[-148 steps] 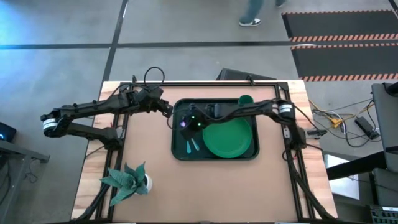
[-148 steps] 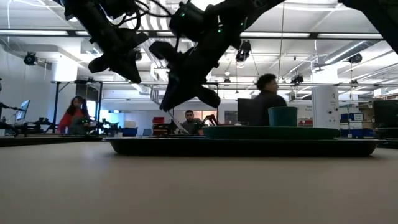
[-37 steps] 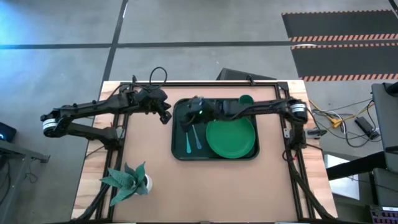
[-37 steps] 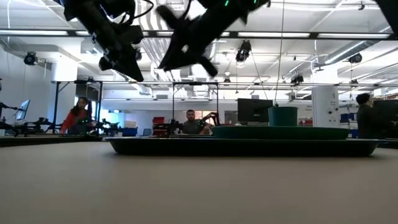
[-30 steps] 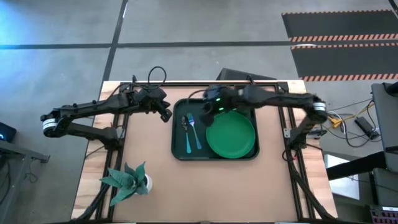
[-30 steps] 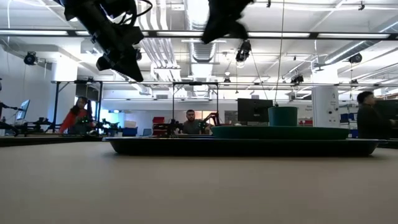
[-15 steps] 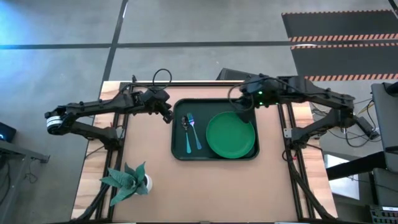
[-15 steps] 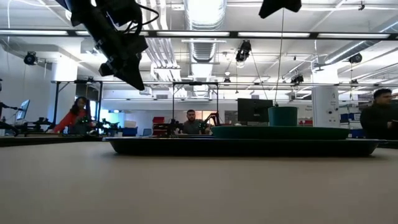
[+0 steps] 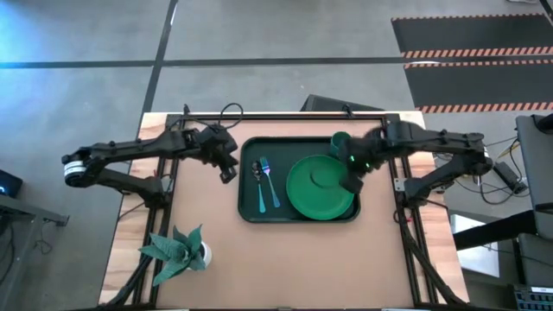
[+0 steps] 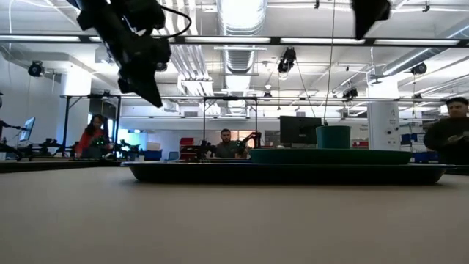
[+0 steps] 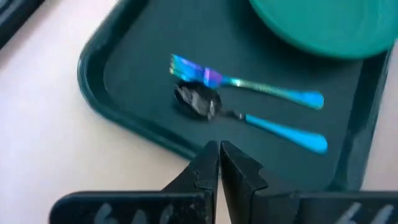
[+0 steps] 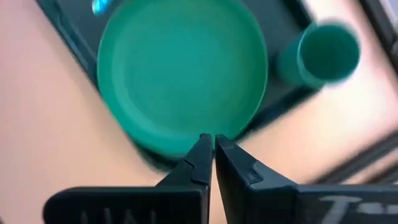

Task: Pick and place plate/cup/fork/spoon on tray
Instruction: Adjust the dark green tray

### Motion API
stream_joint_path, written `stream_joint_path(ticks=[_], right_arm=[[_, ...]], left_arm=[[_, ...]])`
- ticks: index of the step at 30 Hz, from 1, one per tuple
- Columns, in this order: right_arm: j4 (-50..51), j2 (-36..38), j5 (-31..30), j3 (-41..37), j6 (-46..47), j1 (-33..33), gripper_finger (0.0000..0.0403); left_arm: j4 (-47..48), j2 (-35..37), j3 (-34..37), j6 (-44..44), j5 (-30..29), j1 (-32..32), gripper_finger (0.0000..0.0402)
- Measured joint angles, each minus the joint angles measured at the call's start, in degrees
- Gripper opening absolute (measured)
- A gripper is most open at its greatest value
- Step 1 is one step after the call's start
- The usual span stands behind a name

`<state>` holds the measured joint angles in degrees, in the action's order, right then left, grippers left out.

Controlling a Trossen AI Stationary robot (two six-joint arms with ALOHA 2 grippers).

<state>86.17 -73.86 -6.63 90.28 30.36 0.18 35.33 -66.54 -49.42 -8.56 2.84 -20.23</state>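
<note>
The dark green tray [image 9: 251, 207] lies at the table's middle. On it are the green plate [image 9: 320, 188] on the right, the green cup [image 9: 340, 141] upright in the far right corner, and the fork [image 9: 270, 183] and the spoon [image 9: 258, 188] side by side on the left. My left gripper [image 9: 227, 171] is shut and empty, in the air just left of the tray's left rim; its wrist view shows the fork [image 11: 249, 83] and the spoon [image 11: 249, 118]. My right gripper [image 9: 353, 182] is shut and empty, above the plate's right rim [image 12: 186, 140].
A white pot with a green leafy plant [image 9: 177, 250] stands at the table's near left. Bare tabletop lies in front of the tray. People show in the room beyond the table in the low view [image 10: 454, 128].
My right gripper has swung from above the fork and the spoon toward the table's right edge, then toward the near edge, and is now over the plate's right rim. My left gripper has shifted a little toward the near edge. The plate has shifted a little to the right; the cup has kept still.
</note>
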Motion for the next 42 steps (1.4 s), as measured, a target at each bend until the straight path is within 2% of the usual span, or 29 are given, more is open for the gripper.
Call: stream_joint_path(ticks=[5,8,11,14,19,24,26,33,36,42], right_arm=[[1.4,0.2,-1.4,0.0,11.4,11.8,0.0008],[1.4,0.2,-5.4,0.0,18.4,20.0,0.0008],[1.5,0.1,-10.4,-0.9,25.4,27.5,0.0008],[1.4,0.1,-15.6,-2.9,33.2,33.9,0.0008],[-2.1,-0.1,-20.1,-8.5,41.6,41.1,0.0008],[-10.8,-0.1,-23.0,-13.6,41.9,43.8,0.0008],[-13.4,-0.1,-23.0,-14.9,41.2,43.9,0.0008],[-14.9,-0.1,-23.0,-15.5,39.2,43.8,0.0008],[-15.0,-0.1,-23.1,-14.9,38.1,43.9,0.0008],[-15.1,-0.1,-23.1,-14.7,37.9,43.9,0.0008]], left_arm=[[6.9,2.9,-0.1,-4.4,-3.1,5.7,0.0],[8.5,3.9,0.3,-9.2,-4.7,11.9,0.0],[8.2,3.8,0.3,-13.6,-9.4,19.5,0.0],[7.5,2.1,0.3,-18.8,-15.1,27.2,0.0],[4.0,-3.9,0.3,-22.7,-21.3,36.7,0.0],[-5.0,-12.2,0.3,-22.7,-21.3,38.6,0.0],[-6.9,-15.5,0.1,-22.6,-19.4,38.6,0.0],[-6.2,-24.5,-3.2,-22.3,-12.3,38.6,0.0],[-4.8,-26.4,-5.1,-21.2,-12.1,38.6,0.0002],[-2.9,-27.2,-7.6,-19.4,-12.3,38.6,0.0052]])
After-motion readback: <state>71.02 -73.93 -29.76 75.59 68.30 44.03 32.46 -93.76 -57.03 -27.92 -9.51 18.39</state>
